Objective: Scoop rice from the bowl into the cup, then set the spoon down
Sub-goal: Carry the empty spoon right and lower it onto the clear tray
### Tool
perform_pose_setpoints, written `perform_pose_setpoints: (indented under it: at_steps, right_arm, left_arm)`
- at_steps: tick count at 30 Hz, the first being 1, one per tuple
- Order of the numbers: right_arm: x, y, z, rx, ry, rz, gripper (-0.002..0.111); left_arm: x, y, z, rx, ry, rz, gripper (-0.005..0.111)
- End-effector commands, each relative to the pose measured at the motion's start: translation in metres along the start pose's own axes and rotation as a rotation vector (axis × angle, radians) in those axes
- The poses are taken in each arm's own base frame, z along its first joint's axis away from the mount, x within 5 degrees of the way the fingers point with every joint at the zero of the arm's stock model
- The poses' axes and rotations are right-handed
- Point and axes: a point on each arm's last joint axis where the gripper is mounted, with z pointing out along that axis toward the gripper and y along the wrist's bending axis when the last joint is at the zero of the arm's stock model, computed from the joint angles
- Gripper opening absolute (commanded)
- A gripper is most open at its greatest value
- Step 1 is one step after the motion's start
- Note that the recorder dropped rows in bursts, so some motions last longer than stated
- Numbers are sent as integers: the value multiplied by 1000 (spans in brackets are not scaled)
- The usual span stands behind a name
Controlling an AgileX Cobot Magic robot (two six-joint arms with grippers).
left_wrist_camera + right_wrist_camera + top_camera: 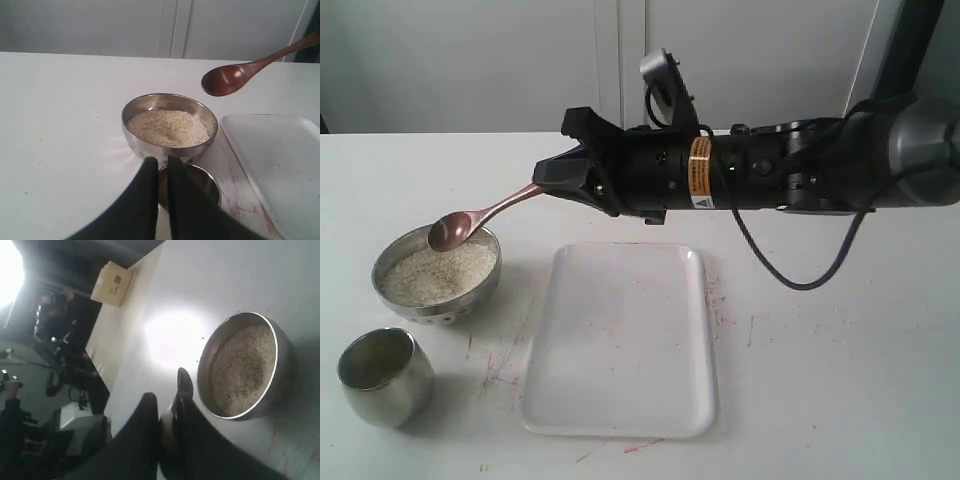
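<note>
Finding one: your spoon (pixel 455 230) is off the counter (pixel 820 380), carried by the right arm (pixel 770 175), which reaches across from the right side. The right jaws are clenched on the far end of the handle. From that grip the handle slopes down and leftward to its oval head. The head hangs high above the level of the bowl (pixel 440 305), well clear of the rice (pixel 438 272). In the left wrist view the concave face of the head shows bare dark metal.

Finding two: the left jaws appear only in the left wrist view. Their two dark fingers (pixel 145 200) are pressed nearly together with a thin slit between them, grasping nothing. They sit short of the cup (pixel 385 385), well apart from the spoon.

Finding three, containers: the bowl stands upright at the left of the counter, with an even bed of rice below its rim. The cup stands upright just in front of the bowl, slightly to its left and apart from it. Its inner wall shows shiny steel, and I cannot make out its bottom. A white rectangular tray (pixel 620 340) lies flat to the right of both, with its surface bare. Red scuff marks show on the counter along the tray's edges.
</note>
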Motion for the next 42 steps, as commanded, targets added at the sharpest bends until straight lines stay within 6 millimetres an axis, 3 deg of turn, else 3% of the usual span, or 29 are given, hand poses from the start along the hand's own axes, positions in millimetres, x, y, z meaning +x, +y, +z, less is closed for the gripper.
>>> perform_pose_setpoints:
  at_steps: [1, 8, 13, 30, 42]
  right_arm:
    - [-4, 5, -20, 0, 67, -103, 0]
    - [-19, -12, -60, -2, 218, -122, 0]
    - [-23, -12, -74, -64, 251, -110, 0]
    - [-1, -74, -52, -20, 382, 37, 0]
    - [5, -96, -45, 27, 387, 83, 0]
  left_arm:
    - [-1, 0, 0, 1, -4, -11, 14]
    - [-1, 0, 0, 1, -4, -11, 14]
    - [-1, 0, 0, 1, -4, -11, 14]
    - [-1, 0, 0, 1, -4, -11, 14]
    - [-1, 0, 0, 1, -4, -11, 14]
